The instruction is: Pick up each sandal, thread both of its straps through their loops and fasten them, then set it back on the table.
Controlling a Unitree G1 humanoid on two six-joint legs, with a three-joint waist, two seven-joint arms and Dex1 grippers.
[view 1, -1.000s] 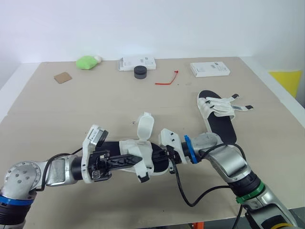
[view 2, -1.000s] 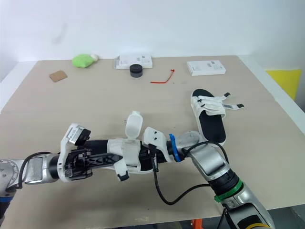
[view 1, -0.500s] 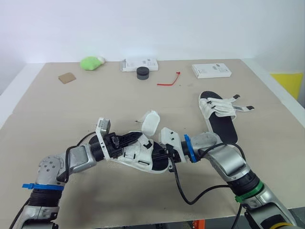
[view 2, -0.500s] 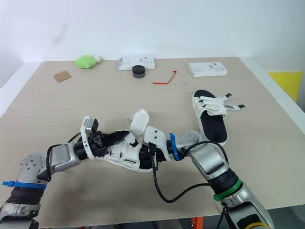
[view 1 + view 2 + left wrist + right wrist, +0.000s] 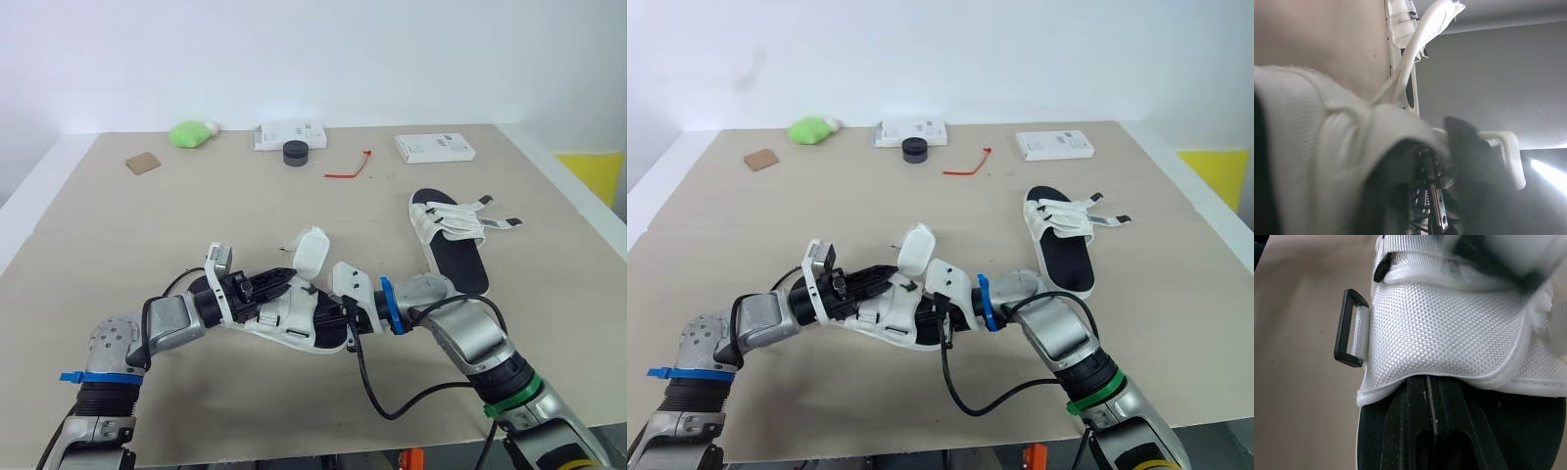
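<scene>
A white-strapped sandal with a black sole (image 5: 294,318) hangs just above the table centre, held by my right gripper alone. My left gripper (image 5: 266,287) comes in from the left and is opening at its white upper, whose cloth (image 5: 1327,147) lies against the black finger (image 5: 1469,161). From the right, my right gripper (image 5: 341,321) is shut on the sole, one finger (image 5: 1430,421) reaching under the woven strap (image 5: 1449,328). A black loop (image 5: 1351,328) sticks out beside that strap. One loose strap flap (image 5: 311,251) stands up. The second sandal (image 5: 449,240) lies flat at the right, its strap ends trailing.
Along the far edge are a green lump (image 5: 191,132), a brown card (image 5: 143,164), a white box (image 5: 287,136) with a black round can (image 5: 295,151), a red tie (image 5: 348,168) and another white box (image 5: 434,147). My right arm's cable (image 5: 387,401) loops near the front edge.
My left arm has swung its gripper down to the white upper. The sandal tipped and shifted a little. The right gripper has kept its hold.
</scene>
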